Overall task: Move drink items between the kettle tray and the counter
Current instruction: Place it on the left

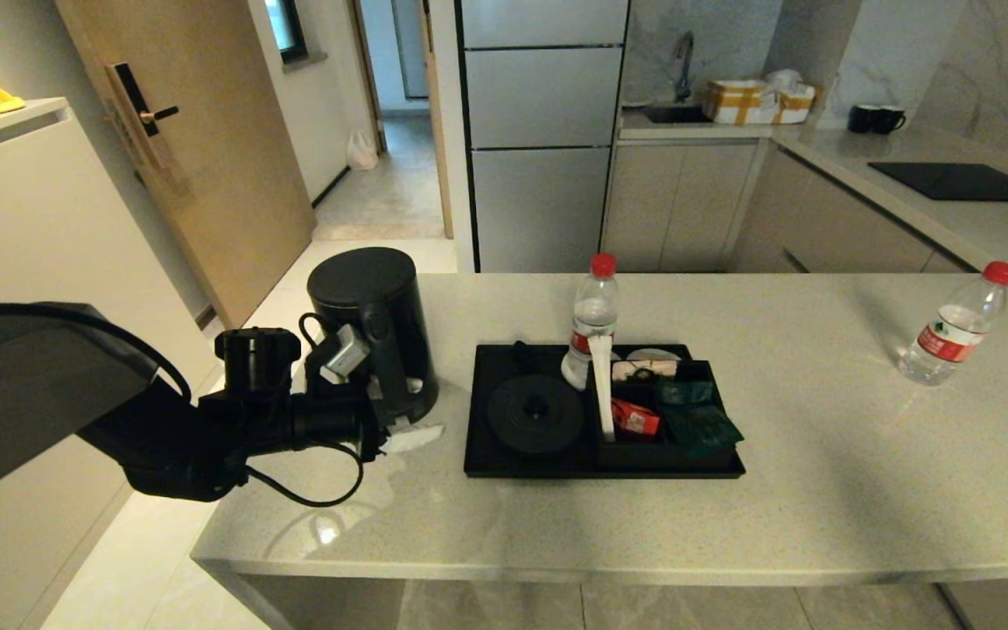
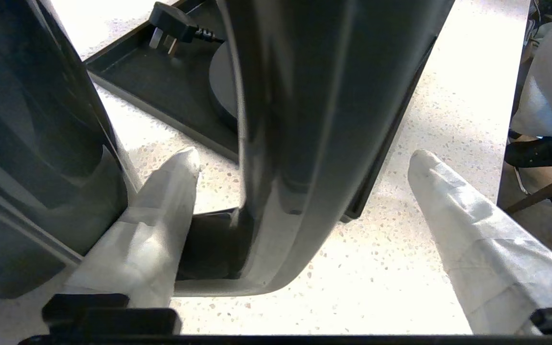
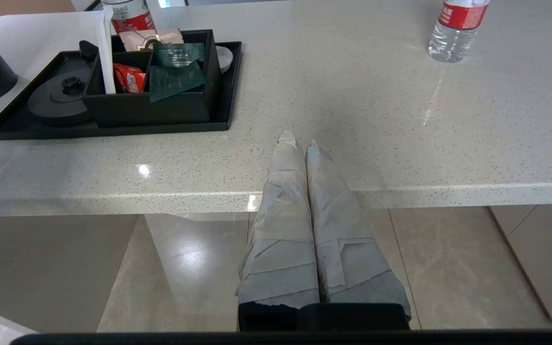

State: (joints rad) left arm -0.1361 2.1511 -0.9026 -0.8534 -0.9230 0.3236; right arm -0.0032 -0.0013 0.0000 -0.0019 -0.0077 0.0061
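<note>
The tall black kettle (image 1: 373,324) stands on the beige counter (image 1: 819,490), just left of the black kettle tray (image 1: 486,464). My left gripper (image 1: 399,429) is open at its handle (image 2: 285,167): one finger (image 2: 161,206) sits between handle and body, the other (image 2: 467,215) stands apart. The round base (image 1: 535,413) on the tray is bare. One red-capped bottle (image 1: 593,324) stands in the tray behind the sachet box (image 1: 670,451); a dark green packet (image 1: 701,427) leans on that box. A second bottle (image 1: 955,328) stands on the counter at far right. My right gripper (image 3: 300,141) is shut and holds nothing, at the counter's front edge.
The kettle stands near the counter's left edge, with floor below. A plug (image 2: 173,24) lies in the tray's back corner. Red and pale sachets (image 1: 635,418) fill the box. Behind are the L-shaped worktop with cooktop (image 1: 959,181), two black mugs (image 1: 876,118) and a sink.
</note>
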